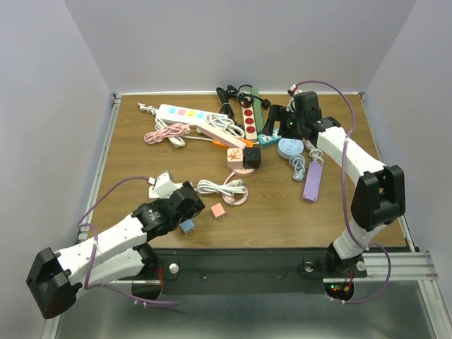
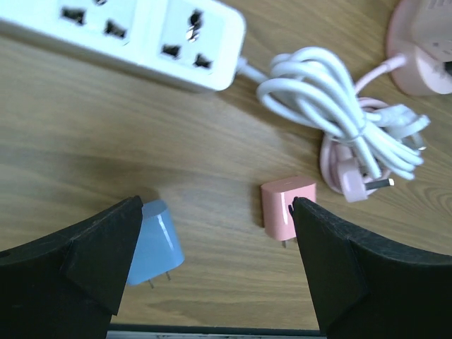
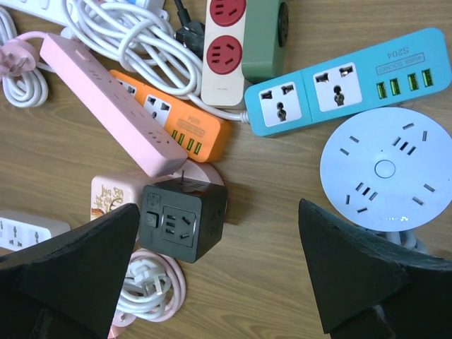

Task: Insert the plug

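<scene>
A blue plug [image 2: 154, 244] and a pink plug [image 2: 286, 201] lie loose on the wooden table, prongs towards the near edge. They also show in the top view, the blue plug [image 1: 187, 226] and the pink plug [image 1: 217, 211]. My left gripper [image 2: 216, 205] is open and empty, low over the table, with one plug beside each finger. A white power strip [image 2: 141, 35] lies just beyond it. My right gripper [image 3: 219, 208] is open and empty, hovering at the far right over a black cube socket [image 3: 182, 220] and a round pale-blue socket [image 3: 387, 169].
A pile of strips lies at the back: pink strip [image 3: 109, 106], orange strip [image 3: 176, 116], blue strip [image 3: 346, 81], red-and-green strip [image 1: 248, 113], long white strip [image 1: 185, 113]. A purple strip [image 1: 313, 181] lies right. A coiled white cable [image 2: 339, 113] sits beside the pink plug.
</scene>
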You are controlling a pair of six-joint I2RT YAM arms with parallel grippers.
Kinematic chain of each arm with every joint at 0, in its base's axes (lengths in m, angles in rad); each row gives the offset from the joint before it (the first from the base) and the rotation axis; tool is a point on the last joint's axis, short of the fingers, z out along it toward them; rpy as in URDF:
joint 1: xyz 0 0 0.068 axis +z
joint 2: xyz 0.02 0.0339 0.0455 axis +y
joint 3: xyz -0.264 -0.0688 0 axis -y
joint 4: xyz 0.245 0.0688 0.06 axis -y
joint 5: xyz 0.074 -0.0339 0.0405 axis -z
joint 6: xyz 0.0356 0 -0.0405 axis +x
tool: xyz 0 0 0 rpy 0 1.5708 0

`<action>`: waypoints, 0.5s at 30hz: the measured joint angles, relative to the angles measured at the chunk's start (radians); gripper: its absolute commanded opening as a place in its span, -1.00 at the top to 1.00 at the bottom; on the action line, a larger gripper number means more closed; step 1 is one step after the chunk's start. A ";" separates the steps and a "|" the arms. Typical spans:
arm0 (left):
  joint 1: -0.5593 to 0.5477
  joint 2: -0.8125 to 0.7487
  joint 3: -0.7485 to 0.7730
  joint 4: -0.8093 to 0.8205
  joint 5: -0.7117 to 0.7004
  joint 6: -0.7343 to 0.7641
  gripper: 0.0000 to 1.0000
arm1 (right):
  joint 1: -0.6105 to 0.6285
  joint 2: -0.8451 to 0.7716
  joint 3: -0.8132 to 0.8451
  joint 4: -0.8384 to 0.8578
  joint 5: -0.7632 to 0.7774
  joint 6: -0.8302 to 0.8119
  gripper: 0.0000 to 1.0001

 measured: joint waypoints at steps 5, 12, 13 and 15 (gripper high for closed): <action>-0.066 0.052 0.017 -0.108 -0.048 -0.151 -0.97 | -0.025 -0.005 -0.031 0.020 -0.049 -0.006 -0.96; -0.082 0.024 0.018 -0.210 -0.051 -0.285 -0.97 | -0.046 -0.005 -0.046 0.034 -0.114 -0.007 -0.95; -0.082 0.023 0.019 -0.217 -0.049 -0.292 -0.97 | -0.046 -0.005 -0.046 0.039 -0.119 -0.007 -0.96; -0.083 0.030 0.024 -0.224 -0.040 -0.302 -0.98 | -0.046 -0.005 -0.046 0.044 -0.133 -0.007 -0.94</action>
